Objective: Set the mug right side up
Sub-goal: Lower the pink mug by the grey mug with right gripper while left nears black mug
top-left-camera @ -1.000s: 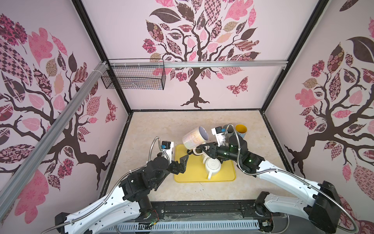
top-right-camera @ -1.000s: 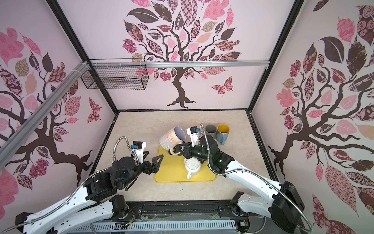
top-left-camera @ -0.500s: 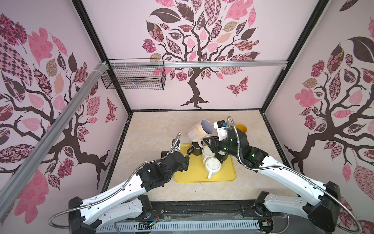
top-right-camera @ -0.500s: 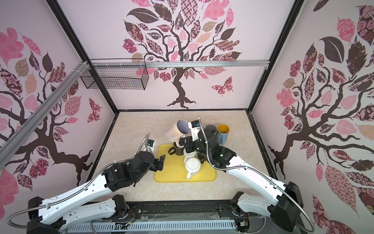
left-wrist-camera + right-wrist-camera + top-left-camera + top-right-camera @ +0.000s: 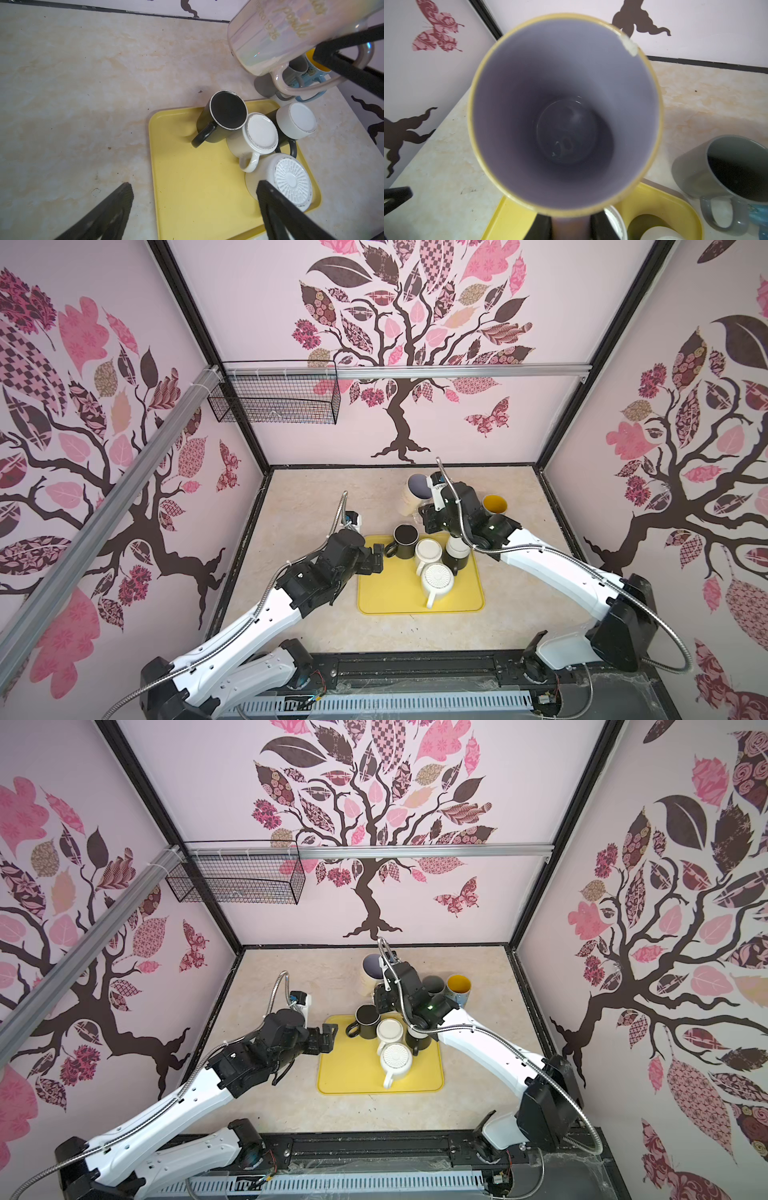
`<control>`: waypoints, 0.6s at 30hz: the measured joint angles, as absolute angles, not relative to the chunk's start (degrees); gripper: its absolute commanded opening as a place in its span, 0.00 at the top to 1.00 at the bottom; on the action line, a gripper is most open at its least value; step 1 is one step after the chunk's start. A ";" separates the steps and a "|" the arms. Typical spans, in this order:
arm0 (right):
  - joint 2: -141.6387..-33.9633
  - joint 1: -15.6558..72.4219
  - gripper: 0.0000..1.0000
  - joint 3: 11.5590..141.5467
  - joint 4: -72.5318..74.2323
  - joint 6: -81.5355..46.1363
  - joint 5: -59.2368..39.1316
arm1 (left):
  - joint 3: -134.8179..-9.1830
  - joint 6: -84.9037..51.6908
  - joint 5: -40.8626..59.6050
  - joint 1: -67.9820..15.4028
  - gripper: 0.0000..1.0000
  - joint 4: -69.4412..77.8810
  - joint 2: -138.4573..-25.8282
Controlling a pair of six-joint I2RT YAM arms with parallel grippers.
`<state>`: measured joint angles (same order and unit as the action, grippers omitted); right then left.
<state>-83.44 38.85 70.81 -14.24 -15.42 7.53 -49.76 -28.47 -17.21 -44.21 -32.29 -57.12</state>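
Mug point(image 5: 415, 495) held aloft at twelve o'clock of yellow tray point(image 5: 382, 597), tilted, mouth upward. At tray's nine o'clock, low and level: left gripper point(image 5: 377, 559), jaws spread wide, empty. On tray, four cups point(image 5: 428, 551) bottom-up. Clamped on mug's handle: right gripper point(image 5: 424, 516). At two o'clock, upright: grey cup point(image 5: 434, 984), yellow-lined cup point(image 5: 494, 504).

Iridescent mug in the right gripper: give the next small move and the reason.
Probably keep turning it upright, then lower it onto the table behind the yellow tray. The right gripper grips the iridescent mug by its handle, mouth-up above the table beside the gray mug; it seemingly needs levelling before setting down.
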 measured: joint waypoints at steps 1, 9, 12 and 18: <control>-83.99 38.06 1.00 71.05 -14.35 -15.22 7.73 | -49.84 -28.47 -16.99 -44.16 0.04 -32.29 -58.13; -90.04 33.98 1.00 72.99 -14.66 -12.82 13.04 | -51.86 -28.23 -16.14 -43.16 0.04 -31.48 -62.57; -93.01 34.04 1.00 75.11 -15.53 -11.86 14.59 | -52.29 -28.21 -15.35 -41.80 0.03 -30.61 -62.67; -97.36 33.93 1.00 77.60 -16.27 -12.23 18.63 | -52.38 -27.77 -14.63 -39.72 0.04 -29.67 -62.70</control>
